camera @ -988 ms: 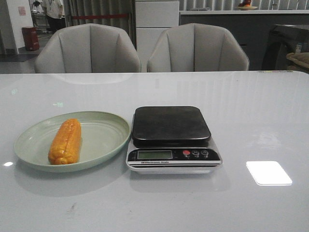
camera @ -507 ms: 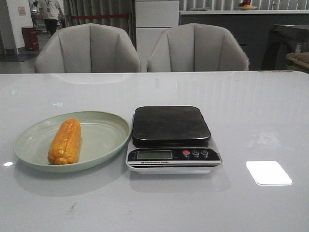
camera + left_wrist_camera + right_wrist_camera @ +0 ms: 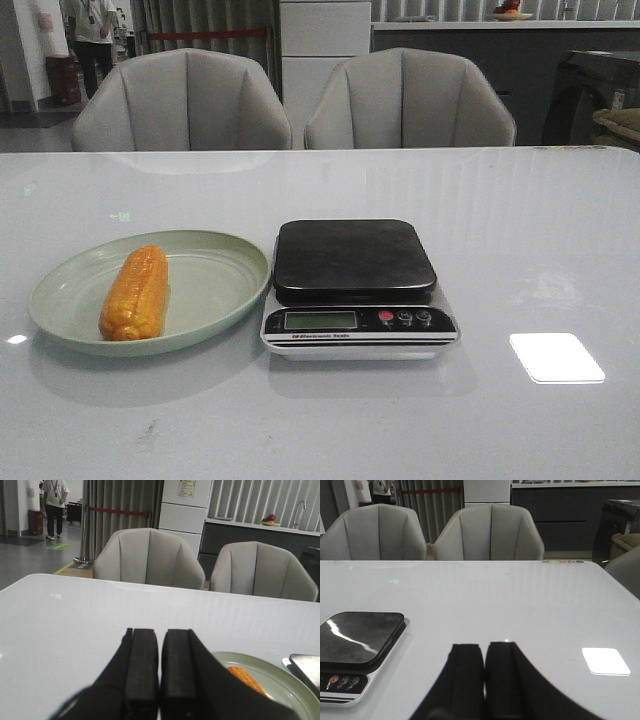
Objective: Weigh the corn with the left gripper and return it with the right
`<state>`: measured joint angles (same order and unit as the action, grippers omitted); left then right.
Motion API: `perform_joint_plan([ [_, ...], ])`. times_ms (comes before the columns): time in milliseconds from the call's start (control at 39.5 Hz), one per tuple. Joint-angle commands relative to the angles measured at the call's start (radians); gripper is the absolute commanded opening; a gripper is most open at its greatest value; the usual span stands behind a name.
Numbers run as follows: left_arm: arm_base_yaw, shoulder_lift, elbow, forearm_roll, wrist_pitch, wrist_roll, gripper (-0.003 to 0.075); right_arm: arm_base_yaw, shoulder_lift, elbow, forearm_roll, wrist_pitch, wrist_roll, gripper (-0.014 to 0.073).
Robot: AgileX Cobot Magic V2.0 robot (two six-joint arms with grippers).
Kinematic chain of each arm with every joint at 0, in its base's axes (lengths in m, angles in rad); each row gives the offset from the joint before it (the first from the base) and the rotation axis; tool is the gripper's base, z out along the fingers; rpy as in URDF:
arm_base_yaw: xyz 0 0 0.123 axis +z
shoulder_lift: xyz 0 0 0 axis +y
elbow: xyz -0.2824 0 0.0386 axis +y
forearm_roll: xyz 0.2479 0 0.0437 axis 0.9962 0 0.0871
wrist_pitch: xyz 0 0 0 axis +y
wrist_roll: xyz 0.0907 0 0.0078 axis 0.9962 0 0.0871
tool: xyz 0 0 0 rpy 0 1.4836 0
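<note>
While the corn [image 3: 134, 293] lay untouched on the green plate [image 3: 215, 290], beside the scale [image 3: 356, 285], no weighing had begun.
Left wrist: left hand [image 3: 160, 667] fingers together, corn near. Right wrist: right hand [image 3: 484, 672] likewise together. Cob looked stiff, light, round; no grip on it yet.

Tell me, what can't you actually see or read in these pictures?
- Scale display: too small and dim in the front view to read.
- Corn: in the left wrist view, mostly hidden behind the left hand.
- Plate: cut off by that view's edge.
- Scale: cut off in both wrist views.
- Both arms: out of the front view; neither the right hand nor left hand shows there.
</note>
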<state>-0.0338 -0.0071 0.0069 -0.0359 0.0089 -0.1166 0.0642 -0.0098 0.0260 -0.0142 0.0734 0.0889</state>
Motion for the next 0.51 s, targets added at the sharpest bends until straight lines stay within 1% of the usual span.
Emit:
perform_joint_plan([
  [0, -0.005, -0.019, 0.032, -0.003, -0.111, -0.001, 0.0113, -0.005, -0.018, 0.01, -0.01, -0.083, -0.002, 0.0167],
  [127, -0.005, -0.019, 0.006, -0.003, -0.127, -0.001, 0.0113, -0.005, -0.018, 0.01, -0.01, -0.083, -0.002, 0.0167],
  [253, -0.005, 0.004, -0.09, -0.001, -0.099, -0.001, 0.0113, -0.005, -0.018, 0.01, -0.01, -0.083, -0.002, 0.0167],
  [481, -0.005, 0.163, -0.32, 0.066, 0.129, -0.001, 0.0113, -0.004, -0.019, 0.01, -0.01, -0.083, -0.002, 0.0167],
])
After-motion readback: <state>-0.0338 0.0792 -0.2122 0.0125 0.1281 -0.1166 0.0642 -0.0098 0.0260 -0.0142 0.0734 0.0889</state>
